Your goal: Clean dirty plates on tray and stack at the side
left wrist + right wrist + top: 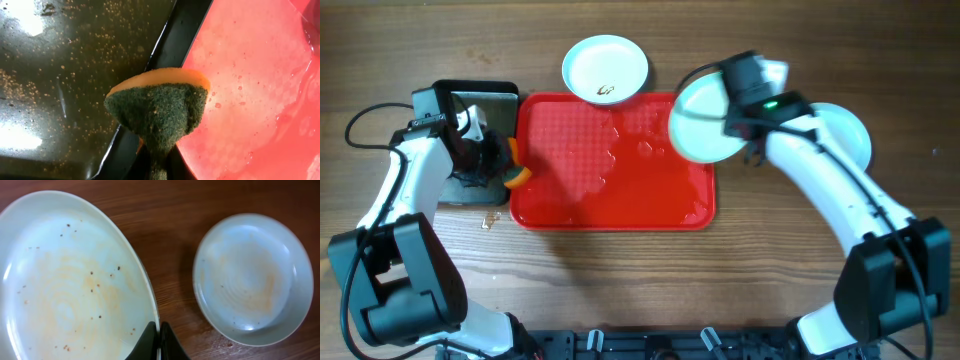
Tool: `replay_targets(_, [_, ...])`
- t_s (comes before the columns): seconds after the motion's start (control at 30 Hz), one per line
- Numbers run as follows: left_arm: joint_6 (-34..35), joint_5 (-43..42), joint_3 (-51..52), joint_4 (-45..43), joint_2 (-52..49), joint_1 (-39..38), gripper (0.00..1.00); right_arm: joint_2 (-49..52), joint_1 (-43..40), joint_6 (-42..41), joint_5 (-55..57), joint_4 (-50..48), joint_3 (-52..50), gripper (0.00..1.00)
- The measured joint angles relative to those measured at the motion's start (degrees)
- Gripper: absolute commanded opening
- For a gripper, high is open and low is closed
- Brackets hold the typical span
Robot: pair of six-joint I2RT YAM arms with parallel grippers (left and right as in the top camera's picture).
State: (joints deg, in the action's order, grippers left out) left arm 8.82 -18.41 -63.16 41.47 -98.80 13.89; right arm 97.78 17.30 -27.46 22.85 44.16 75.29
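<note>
A round, shallow pale-blue plate (70, 280), speckled with small dark crumbs and faint brownish streaks, is pinched at its rim by the right gripper (159, 341), whose jaws are drawn narrow on that edge; in the overhead view it is seen over the far right corner of the large flat red plastic tray (620, 190), whose surface looks wet; a second plate (250, 280) of the same kind is laid flat on the brown wooden table (650, 280) just right of the tray, apart from the first, and is partly covered by the right arm in the overhead view; a third white plate (605, 68), marked with a dark smudge, is set at the tray's far edge, its rim overlapping the tray's rim; an orange sponge with a green scouring face (160, 107) is clamped tight in the left gripper (492, 160), above the border between the tray and the black metal pan (60, 75), which is flecked with small pale specks.
</note>
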Motion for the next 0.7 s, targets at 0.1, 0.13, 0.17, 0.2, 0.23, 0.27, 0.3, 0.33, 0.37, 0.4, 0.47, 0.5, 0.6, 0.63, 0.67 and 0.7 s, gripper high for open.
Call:
replay_targets(0.1, [0.0,-0.2,0.0,0.3,0.0,0.0,0.04,0.0,-8.5,-1.5,-5.6,0.6,0.0,0.04])
replay_targets(0.13, [0.0,-0.2,0.0,0.5,0.0,0.0,0.04,0.0,-11.1,-1.8,-7.2,0.9,0.0,0.04])
replay_targets(0.17, [0.0,-0.2,0.0,0.5,0.0,0.0,0.04,0.0,-13.0,-2.0,-8.2,1.0,0.0,0.04])
replay_targets(0.2, [0.0,-0.2,0.0,0.5,0.0,0.0,0.04,0.0,-16.0,-2.3,-9.7,1.3,0.0,0.04])
replay_targets(0.23, [0.0,-0.2,0.0,0.6,0.0,0.0,0.04,0.0,-18.7,-2.3,-11.0,1.5,0.0,0.04])
replay_targets(0.27, [0.0,-0.3,0.0,0.7,0.0,0.0,0.04,0.0,-21.0,-2.3,-11.8,1.7,0.0,0.04])
replay_targets(0.3, [0.0,-0.4,0.0,0.9,0.0,0.0,0.04,0.0,-24.9,-2.3,-13.1,1.8,0.0,0.04])
replay_targets(0.33, [0.0,-0.4,0.0,0.9,0.0,0.0,0.04,0.0,-26.7,-2.3,-13.8,2.0,0.0,0.04])
replay_targets(0.37, [0.0,-0.4,0.0,0.9,0.0,0.0,0.04,0.0,-28.8,-2.3,-14.4,2.3,0.0,0.04])
replay_targets(0.4, [0.0,-0.4,0.0,0.9,0.0,0.0,0.04,0.0,-30.9,-2.3,-14.9,2.6,0.0,0.04])
replay_targets(0.47, [0.0,-0.4,0.0,0.9,0.0,0.0,0.04,0.0,-35.0,-2.3,-15.3,2.6,0.0,0.04])
replay_targets(0.5, [0.0,-0.4,0.0,0.9,0.0,0.0,0.04,0.0,-36.9,-2.3,-15.3,2.5,-0.2,0.04])
replay_targets(0.6, [0.0,-0.4,0.0,0.9,0.0,0.0,0.04,0.0,-40.0,-2.3,-15.4,0.9,-2.5,0.04])
replay_targets(0.63, [0.0,-0.4,0.0,0.9,0.0,0.0,0.04,0.0,-40.5,-2.3,-15.4,0.3,-3.8,0.05])
replay_targets(0.67, [0.0,-0.4,0.0,0.9,0.0,0.0,0.04,0.0,-40.8,-2.3,-15.4,-0.4,-5.5,0.05])
replay_targets(0.7, [0.0,-0.4,0.0,0.9,0.0,0.0,0.04,0.0,-40.9,-2.3,-15.4,-1.2,-7.0,0.05])
